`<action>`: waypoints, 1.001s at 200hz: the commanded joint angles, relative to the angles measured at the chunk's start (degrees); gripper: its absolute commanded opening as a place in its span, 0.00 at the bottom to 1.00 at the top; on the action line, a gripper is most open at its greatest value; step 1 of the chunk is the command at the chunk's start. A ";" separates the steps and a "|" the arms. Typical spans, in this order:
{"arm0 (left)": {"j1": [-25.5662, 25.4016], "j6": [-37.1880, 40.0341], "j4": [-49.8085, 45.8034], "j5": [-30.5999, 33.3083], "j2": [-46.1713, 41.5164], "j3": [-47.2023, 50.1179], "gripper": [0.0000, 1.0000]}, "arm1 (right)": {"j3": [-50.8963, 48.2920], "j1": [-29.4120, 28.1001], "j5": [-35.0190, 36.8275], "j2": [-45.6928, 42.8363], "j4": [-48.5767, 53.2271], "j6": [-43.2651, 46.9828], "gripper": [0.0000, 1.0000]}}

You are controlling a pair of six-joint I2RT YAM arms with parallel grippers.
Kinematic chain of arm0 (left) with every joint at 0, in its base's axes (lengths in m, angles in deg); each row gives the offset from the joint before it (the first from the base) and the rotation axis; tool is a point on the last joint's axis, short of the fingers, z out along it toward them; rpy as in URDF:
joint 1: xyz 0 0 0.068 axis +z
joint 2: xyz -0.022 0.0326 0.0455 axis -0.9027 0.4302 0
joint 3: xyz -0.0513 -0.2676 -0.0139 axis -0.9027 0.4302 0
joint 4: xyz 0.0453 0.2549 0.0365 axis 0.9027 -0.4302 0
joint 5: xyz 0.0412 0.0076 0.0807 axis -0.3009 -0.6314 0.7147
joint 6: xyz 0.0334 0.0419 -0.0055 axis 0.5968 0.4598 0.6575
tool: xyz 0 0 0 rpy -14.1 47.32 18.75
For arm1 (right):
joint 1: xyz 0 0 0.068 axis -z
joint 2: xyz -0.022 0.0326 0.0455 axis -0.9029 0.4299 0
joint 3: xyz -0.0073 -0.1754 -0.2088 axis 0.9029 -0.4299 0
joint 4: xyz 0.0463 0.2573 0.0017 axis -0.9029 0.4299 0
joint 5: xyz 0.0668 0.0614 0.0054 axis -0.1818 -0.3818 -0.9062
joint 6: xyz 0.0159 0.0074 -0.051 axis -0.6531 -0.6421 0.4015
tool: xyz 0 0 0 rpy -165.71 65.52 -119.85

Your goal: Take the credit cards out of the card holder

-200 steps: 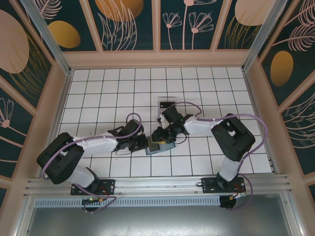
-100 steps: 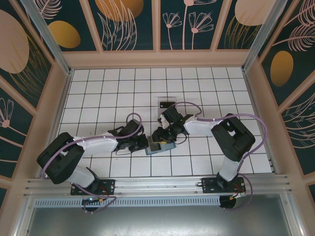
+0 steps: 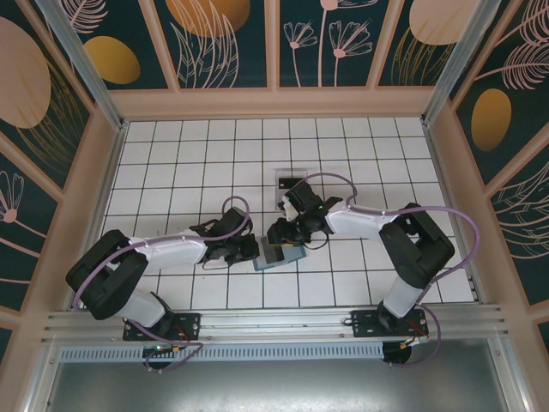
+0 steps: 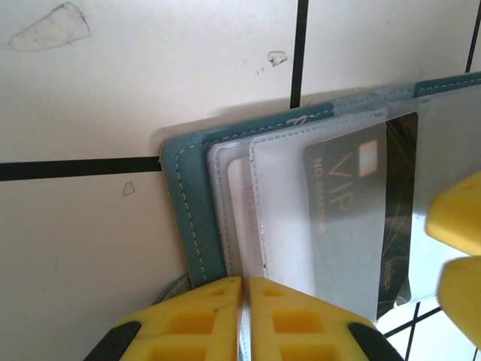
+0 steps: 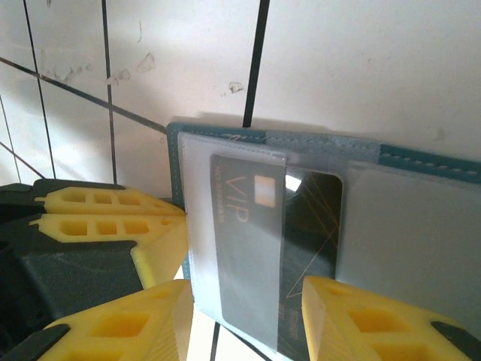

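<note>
L jaws clenched on edge of 1 teal card holder (image 4: 188, 195), open mid-worktop (image 3: 189, 163), 2 cards inside sleeves: pale card (image 4: 240, 203) via L wrist cam, dark VIP card (image 5: 312, 218) via both wrist cams, R jaws parted astride it.

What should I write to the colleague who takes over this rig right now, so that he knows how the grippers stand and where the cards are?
Left gripper: fingers shut, apparently pinching the edge of the card holder, which lies open on the tiles.
Right gripper: fingers open, one on each side of the dark card, not closed on it.
Cards: the dark card and the pale card sit in clear sleeves inside the card holder.
Done: card holder opened and held.
To do: close on the dark card, pull it out, then do the same with the pale card.
</note>
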 commanded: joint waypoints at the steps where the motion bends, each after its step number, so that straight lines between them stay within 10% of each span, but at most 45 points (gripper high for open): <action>1: 0.18 2.77 -7.20 6.28 2.34 0.09 0.13 | -1.31 0.75 0.79 -0.82 0.22 -0.31 0.43; 200: 5.27 8.83 -9.93 1.02 -1.76 -7.84 0.14 | -7.96 0.57 -4.47 -3.01 -14.84 -11.46 0.38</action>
